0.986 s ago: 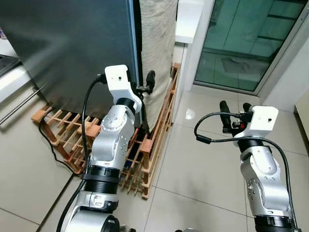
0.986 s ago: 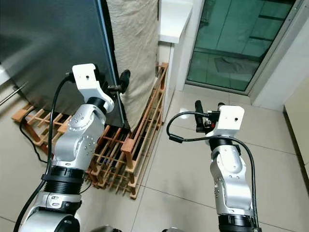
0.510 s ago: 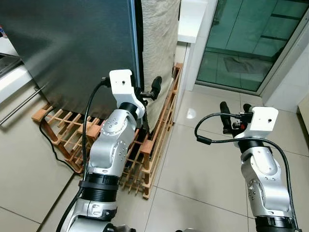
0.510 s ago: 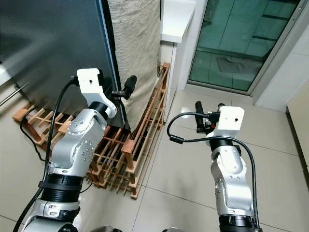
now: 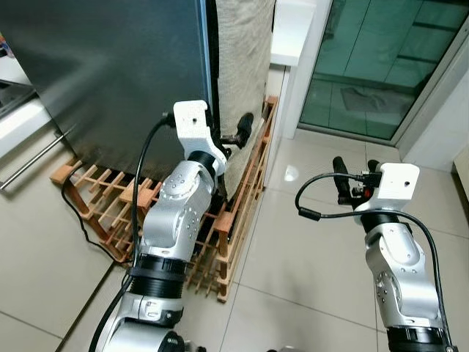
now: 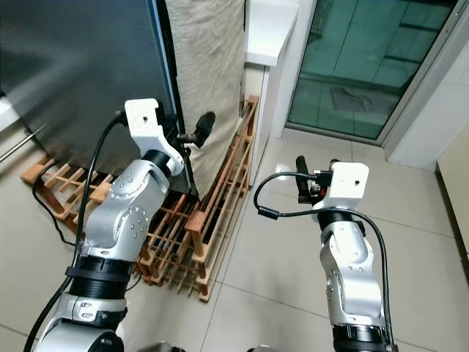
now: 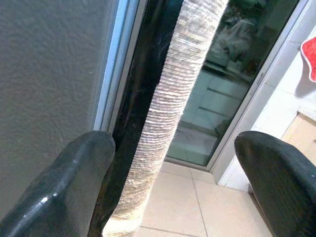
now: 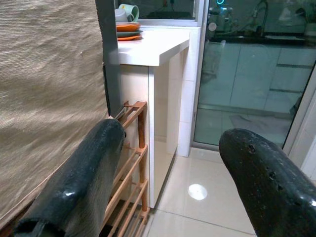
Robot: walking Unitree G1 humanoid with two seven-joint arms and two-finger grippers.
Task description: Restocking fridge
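Note:
The fridge's dark grey door (image 5: 110,66) stands shut at the upper left, with a beige cloth (image 5: 242,51) hanging down the fridge's side just right of the door's edge. My left gripper (image 5: 236,136) is raised at that edge and is open. In the left wrist view one of its fingers (image 7: 74,182) lies against the grey door, while the dark gap and the cloth (image 7: 173,113) run between the two fingers. My right gripper (image 5: 355,170) hovers open over the floor tiles to the right, holding nothing.
A low wooden slatted rack (image 5: 242,213) carries the fridge and juts out onto the floor. A black cable (image 5: 80,220) trails beside it. A white counter (image 5: 289,37) with orange dishes (image 8: 129,27) and a glass sliding door (image 5: 381,66) stand behind.
My left gripper has moved rightward and forward along the fridge door's edge toward the cloth. The right arm has stayed put; the camera has shifted slightly.

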